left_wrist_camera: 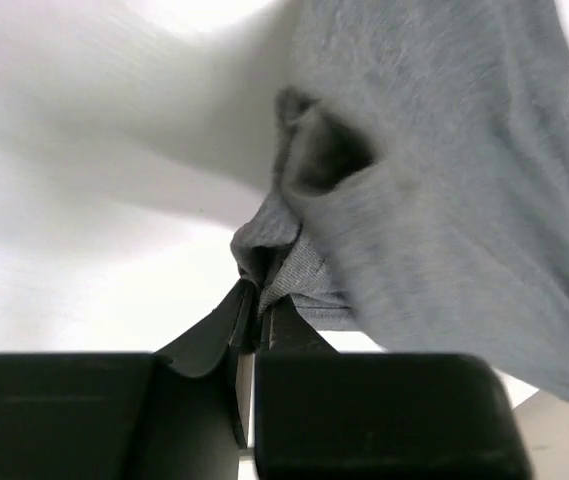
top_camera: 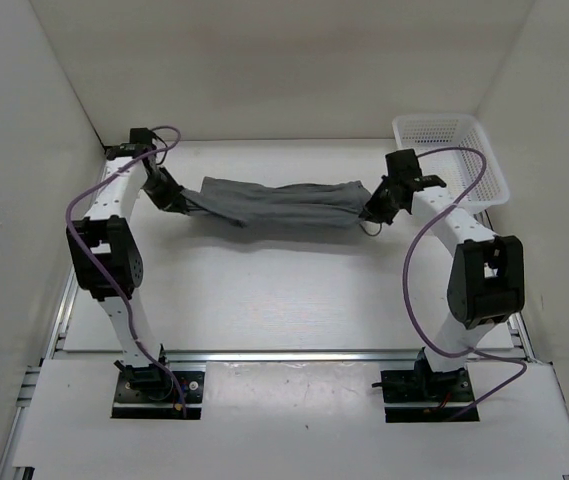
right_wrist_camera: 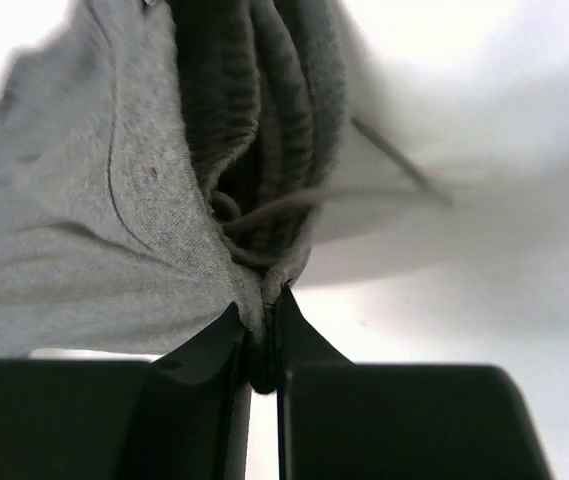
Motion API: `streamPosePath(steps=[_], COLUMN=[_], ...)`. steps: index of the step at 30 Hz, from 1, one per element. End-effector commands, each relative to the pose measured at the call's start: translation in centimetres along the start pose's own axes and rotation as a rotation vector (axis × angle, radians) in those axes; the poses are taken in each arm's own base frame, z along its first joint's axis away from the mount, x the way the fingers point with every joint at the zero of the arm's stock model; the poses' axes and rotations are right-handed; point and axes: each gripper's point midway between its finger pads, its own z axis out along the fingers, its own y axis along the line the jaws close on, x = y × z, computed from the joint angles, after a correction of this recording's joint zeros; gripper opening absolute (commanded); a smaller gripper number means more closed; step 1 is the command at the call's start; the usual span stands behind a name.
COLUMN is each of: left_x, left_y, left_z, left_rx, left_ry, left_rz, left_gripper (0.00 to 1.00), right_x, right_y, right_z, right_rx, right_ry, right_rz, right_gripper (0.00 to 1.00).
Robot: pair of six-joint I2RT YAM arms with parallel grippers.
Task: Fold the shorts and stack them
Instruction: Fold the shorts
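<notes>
Shorts [top_camera: 282, 203], corners seemingly buried in left end effector [left_wrist_camera: 255, 305], right end effector [right_wrist_camera: 258, 325]

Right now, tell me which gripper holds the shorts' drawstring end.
The right gripper: a cord loops from the ribbed fabric it pinches. The left gripper pinches a plain end of the shorts, no cord visible.

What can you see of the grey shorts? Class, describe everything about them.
The shorts are plain medium-grey, soft knit fabric, bunched into a long wrinkled band stretched across the far middle of the table. The left claw pinches one end. The right claw pinches the other, at the ribbed waistband with its drawstring.
</notes>
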Motion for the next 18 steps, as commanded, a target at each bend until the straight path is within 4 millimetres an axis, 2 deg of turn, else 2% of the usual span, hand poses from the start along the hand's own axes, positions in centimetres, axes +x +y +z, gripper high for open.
streamPosePath(steps=[1, 4, 5, 6, 7, 8, 9, 11, 12, 13, 15, 16, 18], left_x=[-0.6, 1.0, 3.7, 4.8, 5.2, 7.3, 8.1, 8.7, 9.1, 8.8, 7.4, 7.2, 6.1], left_y=[2.9, 4.7, 6.8, 7.9, 8.4, 10.0, 10.2, 10.6, 10.7, 10.6, 9.7, 9.4, 9.2], left_z=[-2.4, -1.1, 0.8, 1.9, 2.7, 4.2, 4.9, 5.7, 5.8, 5.3, 3.9, 3.4, 2.1], left_rx=[-0.080, -0.089, -0.134, -0.147, -0.145, -0.176, -0.169, -0.167, -0.164, -0.160, -0.131, -0.124, -0.143], left_ry=[-0.037, -0.028, 0.042, 0.074, 0.070, 0.130, 0.162, 0.179, 0.192, 0.170, 0.108, 0.096, 0.063], left_rz=[-0.015, -0.027, -0.038, -0.063, -0.062, -0.091, -0.097, -0.091, -0.085, -0.080, -0.059, -0.057, -0.052], left_gripper=[0.10, 0.10, 0.10, 0.10, 0.10, 0.10, 0.12, 0.19, 0.23, 0.45, 0.65, 0.67, 0.67], right_x=[-1.6, 0.7, 1.4, 3.8, 4.5, 5.4, 7.1, 8.1, 7.9, 8.1, 7.2, 6.9, 6.3], right_y=[0.6, -2.3, -3.2, -6.2, -7.0, -8.0, -9.5, -10.5, -10.2, -10.4, -9.6, -9.3, -9.3], right_z=[-1.9, -1.9, -2.1, -1.1, -0.7, -0.3, 0.1, 0.3, 0.1, 0.0, -0.6, -1.0, -1.5], right_rx=[0.006, 0.062, 0.072, 0.134, 0.134, 0.145, 0.164, 0.179, 0.170, 0.171, 0.150, 0.143, 0.164], right_ry=[-0.076, -0.065, -0.070, -0.025, -0.024, -0.014, 0.022, 0.051, 0.041, 0.042, 0.010, 0.003, -0.010], right_rz=[-0.024, -0.039, -0.038, -0.036, -0.036, -0.036, -0.034, -0.041, -0.041, -0.041, -0.054, -0.055, -0.065], right_gripper=[0.00, 0.00, 0.00, 0.00, 0.00, 0.00, 0.00, 0.43, 0.66, 0.86, 0.93, 0.96, 0.96])
